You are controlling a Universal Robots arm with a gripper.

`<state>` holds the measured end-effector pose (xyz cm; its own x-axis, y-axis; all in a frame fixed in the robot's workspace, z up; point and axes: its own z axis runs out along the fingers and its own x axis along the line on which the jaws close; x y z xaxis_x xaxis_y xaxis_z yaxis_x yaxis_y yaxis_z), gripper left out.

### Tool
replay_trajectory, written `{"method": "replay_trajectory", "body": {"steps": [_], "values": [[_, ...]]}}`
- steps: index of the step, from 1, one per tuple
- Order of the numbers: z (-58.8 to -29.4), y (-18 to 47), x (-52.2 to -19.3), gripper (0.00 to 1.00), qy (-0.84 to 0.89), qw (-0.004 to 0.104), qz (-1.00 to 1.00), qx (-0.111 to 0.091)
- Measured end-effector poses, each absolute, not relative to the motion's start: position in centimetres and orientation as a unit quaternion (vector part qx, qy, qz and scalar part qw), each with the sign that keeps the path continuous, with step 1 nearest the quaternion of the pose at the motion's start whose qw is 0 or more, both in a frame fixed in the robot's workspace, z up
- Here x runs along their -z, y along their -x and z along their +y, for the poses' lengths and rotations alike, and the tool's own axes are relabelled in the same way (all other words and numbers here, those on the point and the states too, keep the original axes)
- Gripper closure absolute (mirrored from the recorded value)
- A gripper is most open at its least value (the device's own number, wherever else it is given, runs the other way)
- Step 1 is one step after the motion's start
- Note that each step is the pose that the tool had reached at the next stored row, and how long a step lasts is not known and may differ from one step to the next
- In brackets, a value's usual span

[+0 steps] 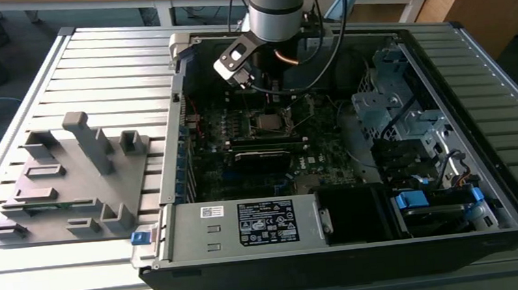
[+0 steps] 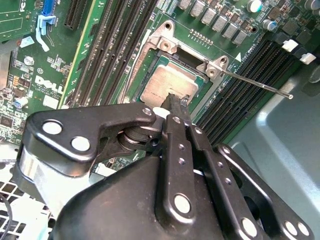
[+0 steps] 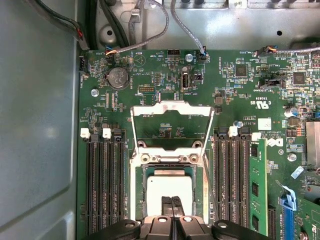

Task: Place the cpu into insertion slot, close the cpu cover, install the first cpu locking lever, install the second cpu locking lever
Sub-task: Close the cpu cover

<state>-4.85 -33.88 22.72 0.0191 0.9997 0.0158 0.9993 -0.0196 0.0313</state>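
Note:
The cpu (image 3: 169, 190), a flat square chip with a dull silver top, lies in the insertion slot (image 3: 139, 200) on the green motherboard. My gripper (image 3: 171, 201) is shut, its two black fingertips pressed together with nothing between them, resting on or just over the chip's top (image 2: 162, 82). The cpu cover (image 3: 171, 107), a thin metal frame with a cut-out middle, is swung open behind the slot. A thin locking lever (image 2: 260, 86) sticks out free beside the socket. In the exterior view the arm (image 1: 273, 21) reaches down into the open computer case above the socket (image 1: 270, 122).
Long black memory slots (image 3: 102, 185) flank the socket on both sides. Cables (image 3: 150, 35) run along the case wall behind the board. A power supply (image 1: 246, 224) and drive cage (image 1: 393, 101) crowd the case. A grey parts fixture (image 1: 70, 179) stands at the exterior view's left.

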Motion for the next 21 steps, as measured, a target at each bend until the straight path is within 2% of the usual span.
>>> {"method": "replay_trajectory", "body": {"steps": [21], "values": [[-33.9, 4.8, -24.8, 0.90, -0.714, 0.006, 0.700, -0.017]]}}
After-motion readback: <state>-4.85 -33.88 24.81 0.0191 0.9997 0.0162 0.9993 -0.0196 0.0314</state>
